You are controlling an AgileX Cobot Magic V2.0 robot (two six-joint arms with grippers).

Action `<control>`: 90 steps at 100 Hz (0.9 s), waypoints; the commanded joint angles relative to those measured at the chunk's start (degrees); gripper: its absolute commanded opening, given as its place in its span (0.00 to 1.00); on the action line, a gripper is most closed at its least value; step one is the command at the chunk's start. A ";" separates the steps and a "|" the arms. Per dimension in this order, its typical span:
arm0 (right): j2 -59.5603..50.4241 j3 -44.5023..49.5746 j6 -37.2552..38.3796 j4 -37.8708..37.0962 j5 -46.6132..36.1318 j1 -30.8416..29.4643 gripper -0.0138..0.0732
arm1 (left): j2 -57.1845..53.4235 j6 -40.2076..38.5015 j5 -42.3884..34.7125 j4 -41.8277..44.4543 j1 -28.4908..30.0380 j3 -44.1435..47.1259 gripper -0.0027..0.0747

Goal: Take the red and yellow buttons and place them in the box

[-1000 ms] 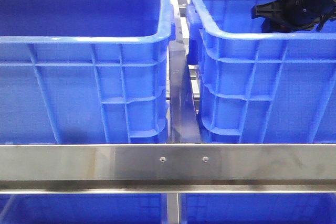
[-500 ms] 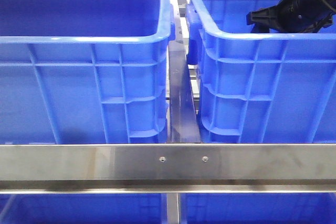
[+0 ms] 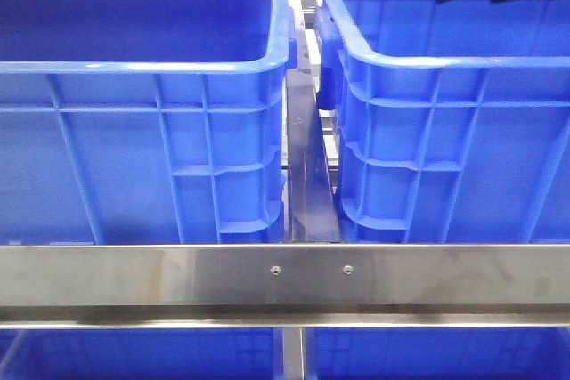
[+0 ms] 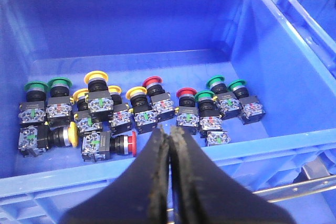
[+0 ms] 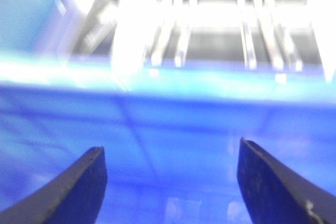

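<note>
The left gripper point(image 4: 169, 145) hangs over the near wall of the left-hand deep blue plastic crate point(image 4: 262, 66), its dark fingers pressed together with nothing between them. The right gripper point(image 5: 168, 182) is spread wide and empty, blurred, facing a blue wall of the right-hand deep blue plastic crate point(image 3: 445, 131); in the front view only a dark part of that arm shows, at the crate's far right rim. On the left crate's floor lies the cluster of push buttons on black switch bodies: yellow-capped buttons point(image 4: 96, 78), red-capped buttons point(image 4: 153, 83) and green-capped buttons point(image 4: 59, 83) in a loose row, with one red button point(image 4: 131, 143) and one yellow button point(image 4: 72, 135) tipped on their sides nearest the gripper. As far as the views show, many red and yellow buttons remain unpicked; whether any already lie in the right crate cannot be told.
</note>
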 commanded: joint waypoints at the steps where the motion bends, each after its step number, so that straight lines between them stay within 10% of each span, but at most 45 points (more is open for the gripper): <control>1: -7.59 1.03 -0.41 0.51 1.06 -0.11 0.78 | 0.17 -0.62 -3.74 -0.78 0.09 -1.50 0.01; 74: -56.17 35.54 -0.41 0.51 1.94 -0.11 0.77 | 0.17 -0.62 -3.74 -0.78 0.09 -1.50 0.01; 90: -63.45 40.40 -0.41 0.51 1.94 -0.11 0.60 | 0.17 -0.62 -3.74 -0.78 0.09 -1.50 0.01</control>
